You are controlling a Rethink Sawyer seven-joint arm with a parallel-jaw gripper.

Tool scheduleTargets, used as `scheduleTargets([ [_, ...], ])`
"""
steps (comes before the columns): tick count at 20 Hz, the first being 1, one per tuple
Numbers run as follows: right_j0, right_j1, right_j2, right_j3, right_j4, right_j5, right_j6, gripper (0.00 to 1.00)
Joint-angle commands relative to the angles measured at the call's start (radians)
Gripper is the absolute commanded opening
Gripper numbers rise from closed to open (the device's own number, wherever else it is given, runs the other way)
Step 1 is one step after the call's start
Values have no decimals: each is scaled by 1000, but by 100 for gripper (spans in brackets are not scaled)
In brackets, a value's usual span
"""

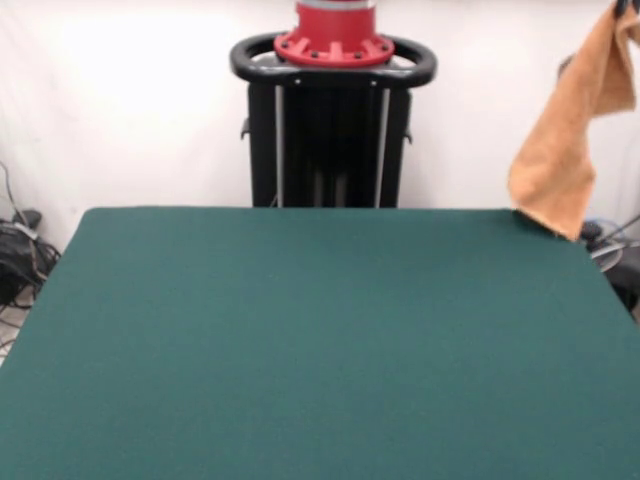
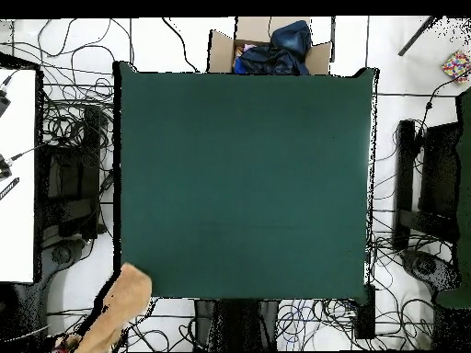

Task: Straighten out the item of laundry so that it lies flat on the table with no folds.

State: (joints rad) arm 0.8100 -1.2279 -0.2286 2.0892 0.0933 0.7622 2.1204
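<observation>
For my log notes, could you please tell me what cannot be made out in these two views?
- Most of what holds the towel: front view, its top is cut off by the upper right corner.
- The same in the overhead view: the towel runs to the dark bottom edge beside the table.
- Gripper: only its fingertips in view, in the front view.

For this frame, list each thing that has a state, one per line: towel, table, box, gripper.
Orange-tan terry-cloth towel: hanging draped off the table's corner, held from above, not flat.
Dark green felt-topped table: bare, nothing lying on it.
Brown cardboard box: open, dark blue clothes inside.
Gripper: holding towel's top.
</observation>
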Motion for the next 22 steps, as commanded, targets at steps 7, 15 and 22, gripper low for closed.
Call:
scheduleTargets([
  [7,35,-30,-18,-150,33,192,488,0],
  [15,-55,71,43,-109,48,26,397,0],
  [22,-90,166,84,-64,55,-154,397,0],
])
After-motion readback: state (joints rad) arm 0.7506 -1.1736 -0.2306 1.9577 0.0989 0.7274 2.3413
